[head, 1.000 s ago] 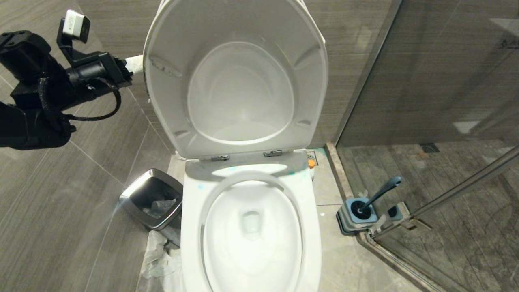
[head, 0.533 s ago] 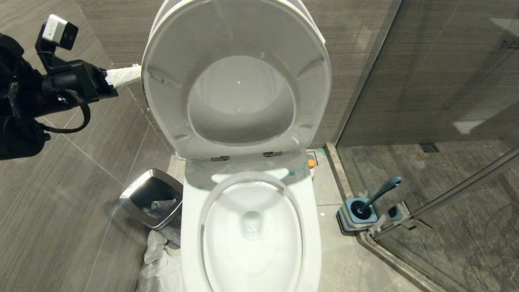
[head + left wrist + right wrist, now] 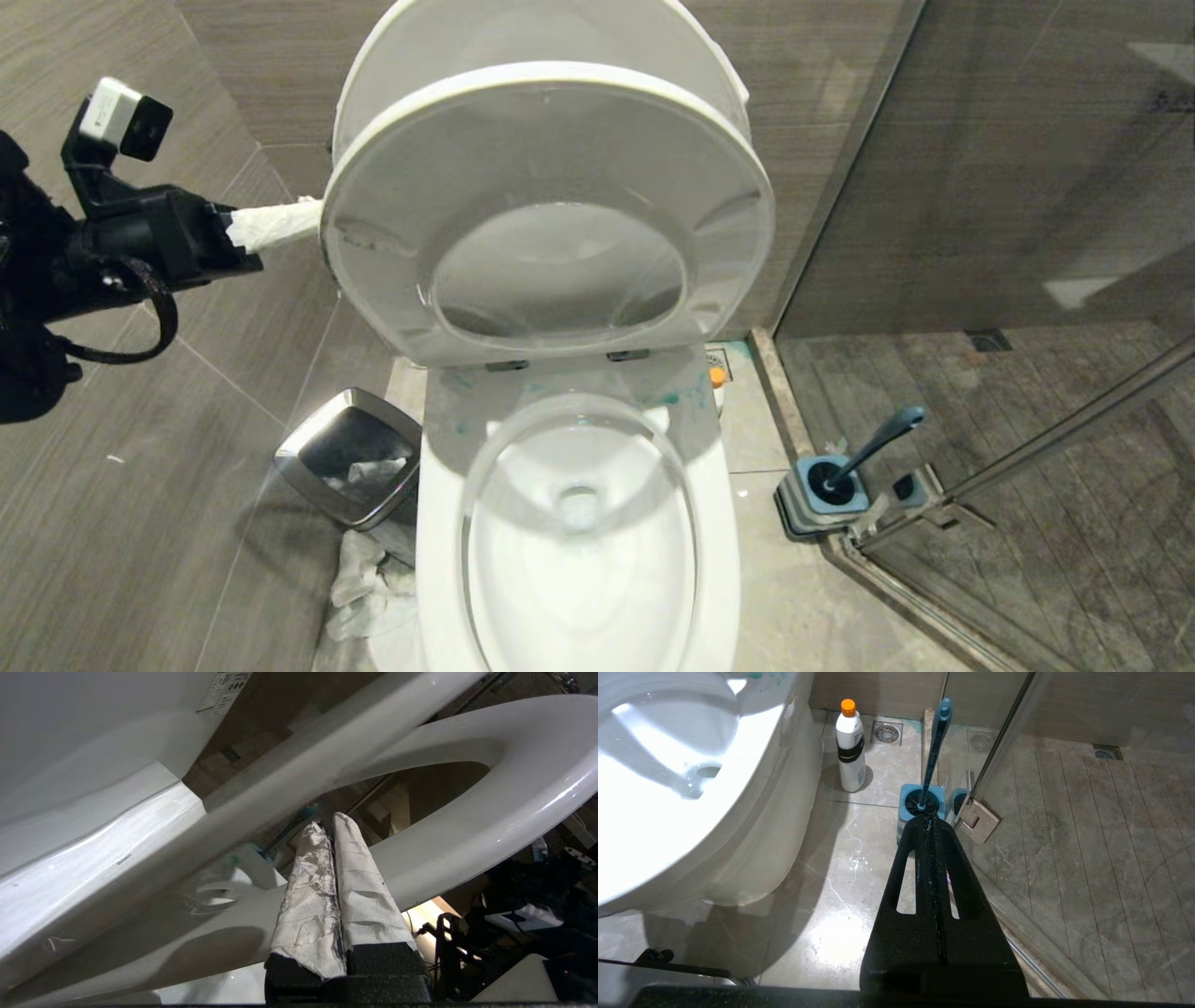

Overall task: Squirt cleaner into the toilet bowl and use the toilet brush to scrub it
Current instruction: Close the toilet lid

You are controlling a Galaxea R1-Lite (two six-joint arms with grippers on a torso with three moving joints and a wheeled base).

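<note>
My left gripper (image 3: 308, 217) had its two paper-wrapped fingers (image 3: 359, 882) pressed together, with nothing held. Their tips were at the edge of the seat (image 3: 551, 103), at its nine o'clock. The seat hung tilted, between the lid (image 3: 560, 28) and the toilet bowl (image 3: 719, 523).

I think I was swinging the seat. To do that well, I should push slowly, keep the tips on the edge, and not let it slam.

My right gripper (image 3: 930, 821) was also squeezed shut and empty.

I counted:
- **Toilet brush (image 3: 878, 439):** one, in one holder (image 3: 803, 504), at the bowl's three o'clock.
- **Bottle (image 3: 850, 751):** one.
- **Bin (image 3: 308, 467):** one, at the bowl's nine o'clock.
- **Cleaner (image 3: 686, 387):** blue smears at the bowl's twelve o'clock.
</note>
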